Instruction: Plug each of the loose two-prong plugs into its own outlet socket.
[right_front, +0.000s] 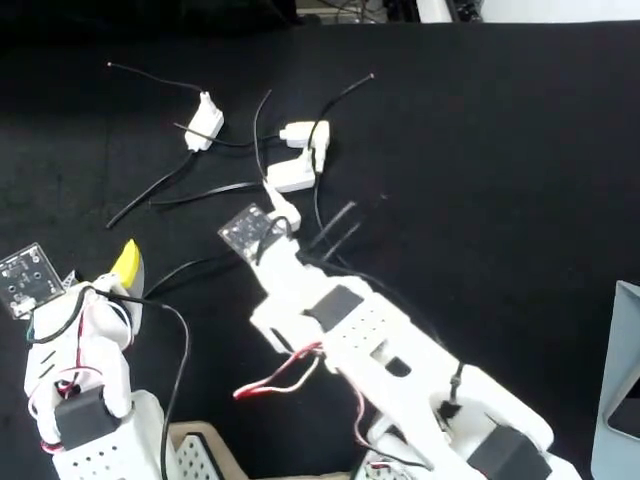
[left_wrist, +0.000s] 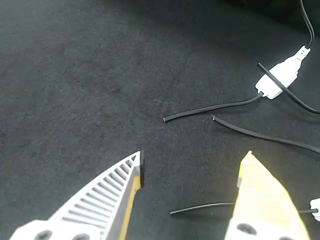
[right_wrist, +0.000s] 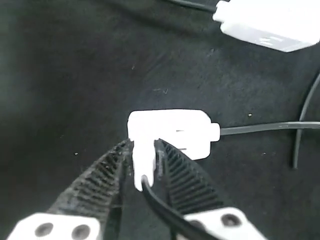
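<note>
Honestly, that small white two-prong plug (right_wrist: 141, 170) is light, hard plastic and probably a bit slick, and its thin black cord (right_wrist: 161, 206) looks springy enough to twist it on you. Your right gripper (right_wrist: 143, 150) is pinching the plug by its body, butted right up against the white rectangular outlet block (right_wrist: 172, 130). That's a good hold, just keep off the prongs. Your left gripper (left_wrist: 195, 155) is spread wide over the black cloth tabletop (left_wrist: 75, 75), well apart from that block.
</note>
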